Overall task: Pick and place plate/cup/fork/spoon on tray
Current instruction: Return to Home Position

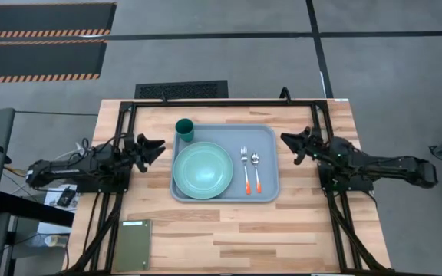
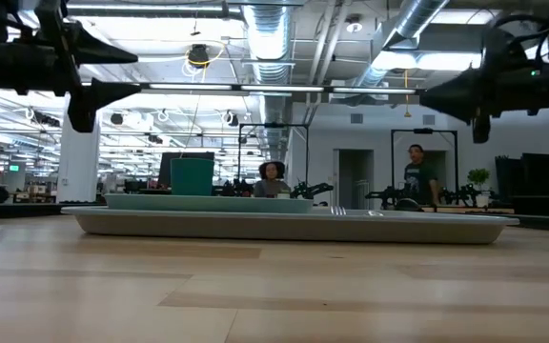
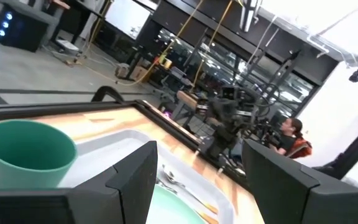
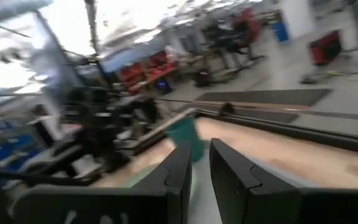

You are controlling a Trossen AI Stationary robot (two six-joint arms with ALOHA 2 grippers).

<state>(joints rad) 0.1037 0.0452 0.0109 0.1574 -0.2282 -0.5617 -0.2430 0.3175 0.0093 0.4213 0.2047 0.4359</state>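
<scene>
I've got the light blue-grey tray [image 1: 265,165] at the middle of the table, a smooth rectangle with rounded corners and a raised rim. On its left half lies the round, pale mint plate [image 1: 202,171], shallow-rimmed and glossy. The dark teal cup [image 1: 184,129], a small plain cylinder, stands upright in the tray's far-left corner, just beside the plate. To the right of the plate, the fork [image 1: 245,170] and the spoon [image 1: 255,172] lie side by side, silver heads pointing away, orange handles toward me. The table [image 1: 298,230] is pale wood planking; a flat olive-green rectangle [image 1: 133,245] lies near its front-left corner. My left gripper [image 1: 156,145] hangs above the wood just left of the tray, fingers apart. My right gripper [image 1: 289,142] hangs just right of the tray, fingers nearly together with a narrow gap, holding nothing.
</scene>
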